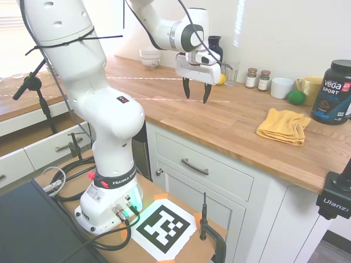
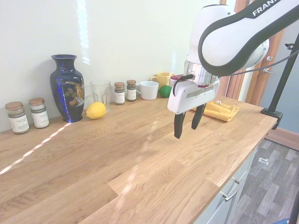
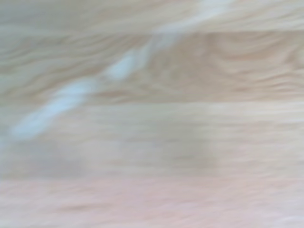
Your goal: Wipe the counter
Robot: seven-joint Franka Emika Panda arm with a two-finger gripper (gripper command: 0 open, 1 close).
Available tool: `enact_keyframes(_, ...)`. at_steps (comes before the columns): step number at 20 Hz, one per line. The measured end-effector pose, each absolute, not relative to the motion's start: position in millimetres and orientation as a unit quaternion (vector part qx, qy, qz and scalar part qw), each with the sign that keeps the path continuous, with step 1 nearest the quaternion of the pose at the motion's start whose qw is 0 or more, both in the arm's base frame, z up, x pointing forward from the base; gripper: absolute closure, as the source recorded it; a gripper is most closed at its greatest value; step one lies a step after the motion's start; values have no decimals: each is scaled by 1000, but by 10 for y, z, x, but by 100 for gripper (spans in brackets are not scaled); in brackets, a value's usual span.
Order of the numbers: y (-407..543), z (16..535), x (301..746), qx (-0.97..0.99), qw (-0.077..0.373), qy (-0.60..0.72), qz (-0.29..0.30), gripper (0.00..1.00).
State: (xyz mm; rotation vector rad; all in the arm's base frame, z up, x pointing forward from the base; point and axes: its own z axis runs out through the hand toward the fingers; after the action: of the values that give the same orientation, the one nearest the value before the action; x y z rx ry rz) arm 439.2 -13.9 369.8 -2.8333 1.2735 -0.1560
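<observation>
From my remote seat, I see the gripper (image 1: 197,93) hanging above the counter (image 1: 230,123), its 2 dark fingers (image 2: 178,126) pointing down, spread apart and holding nothing, their tips clear of the wood. The counter runs along the white wall over white cabinets, and its front edge lies just toward the cabinet side of the gripper, with a strip of bare planks between them. Under and around the fingers the wood is open on every side; a pale streak of light crosses it, and the wrist view shows only blurred planks and that streak. A folded yellow cloth (image 1: 283,126) lies well apart from the gripper along the counter, near the front edge. The wall side is lined with things: a dark blue vase (image 2: 67,88), a lemon (image 2: 96,110) just beside it, a clear glass (image 2: 100,93), 2 small spice jars (image 2: 125,91), a white mug (image 2: 149,90), a green lime (image 1: 296,97), a yellow mug (image 1: 310,87) and a black tub (image 1: 334,93) at the far end past the cloth. 2 more jars (image 2: 28,114) stand on the other side of the vase, and white bowls (image 1: 149,56) sit stacked near the corner where the counter meets the wall. The broad middle band of the counter, from the gripper to the cloth, is bare wood.
</observation>
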Motion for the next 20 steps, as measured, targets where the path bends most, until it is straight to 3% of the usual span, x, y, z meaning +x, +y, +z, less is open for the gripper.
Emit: enact_keyframes(20,-2298,3842,4570,-886,3,453,-93,0)
